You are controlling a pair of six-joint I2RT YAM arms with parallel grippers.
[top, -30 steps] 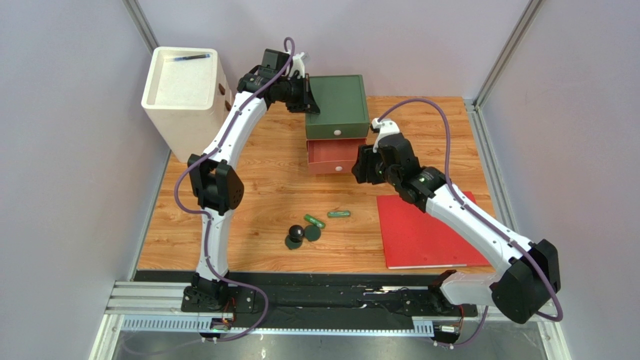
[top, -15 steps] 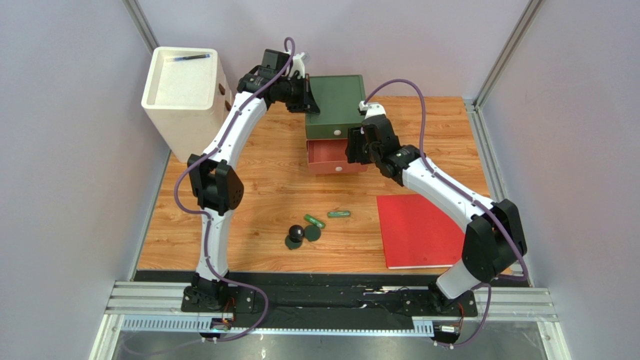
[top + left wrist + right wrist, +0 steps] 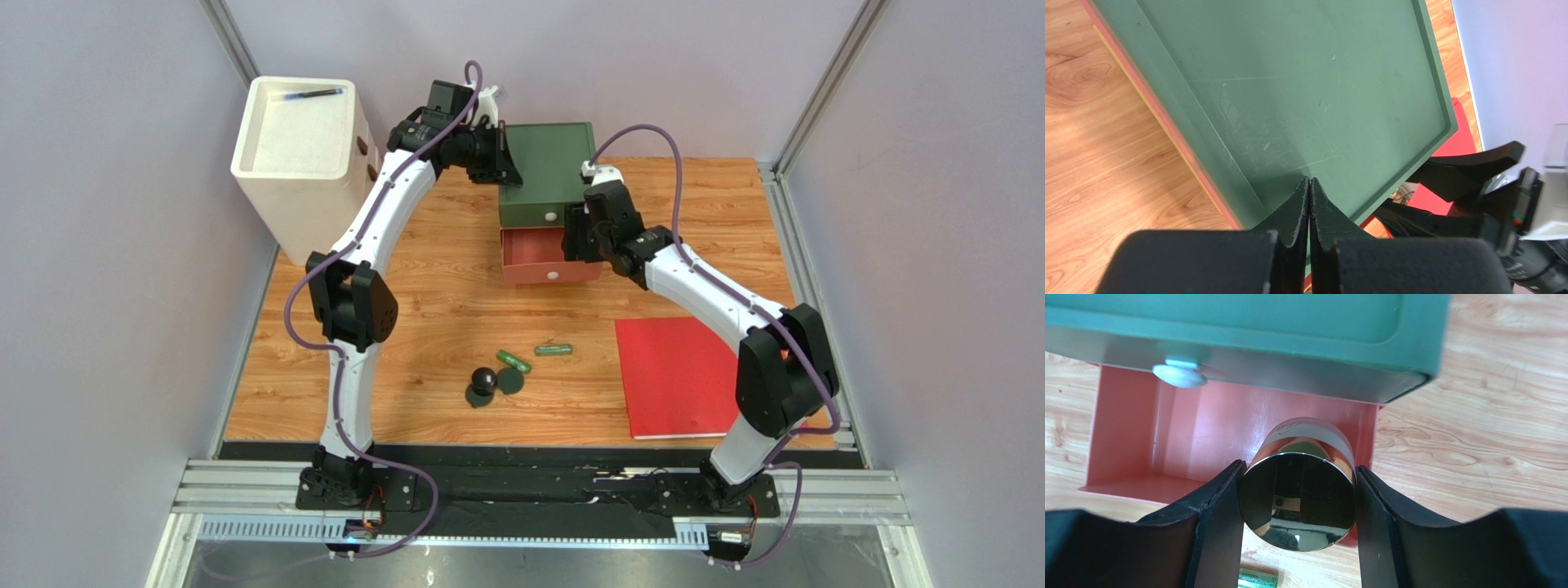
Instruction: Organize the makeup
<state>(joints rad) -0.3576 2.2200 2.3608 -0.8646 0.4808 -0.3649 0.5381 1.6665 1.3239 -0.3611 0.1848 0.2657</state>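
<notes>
Wood-grain tabletop [image 3: 429,306] boxed in by plain pale walls [image 3: 123,306] with metal posts [image 3: 233,43] in the corners, that's the whole cell. Going up from the bottom of the overhead frame: black rail [image 3: 552,484] with both arm bases, then the loose makeup just below centre. That's a black ball [image 3: 482,384] right against two dark compacts [image 3: 510,381], a slim green tube [image 3: 514,361] just above them and a second green tube [image 3: 553,350] a bit to the right. Flat red book [image 3: 687,374] at lower right, not part of the job.

Further up, mid-frame, the red drawer [image 3: 534,260] is pulled open under the green box [image 3: 550,172]. My right gripper [image 3: 1300,502] is at its right end, and the wrist cam shows the fingers clamped either side of a round jar [image 3: 1301,496] with a mirror-shiny end facing the camera, lined up with the drawer's right corner. Can't tell if it's above the rim or dipping in.

So I'd call this mid drop-off: jar carried, not set down yet. Next move as I see it is straight down until it sits inside the red walls, then spread the fingers. It's tight against the right wall and the green overhang, so go slow or it clips the edge and tips.

Left gripper [image 3: 1309,202] is at the left edge of the green box, fingers pressed together on nothing, tips at the lid's rim. My guess is it's bracing the box, but I can't see actual contact.

Farthest back, upper left, a white bin [image 3: 301,172] with a dark stick [image 3: 309,93] lying on top. Five loose pieces to go after this one
</notes>
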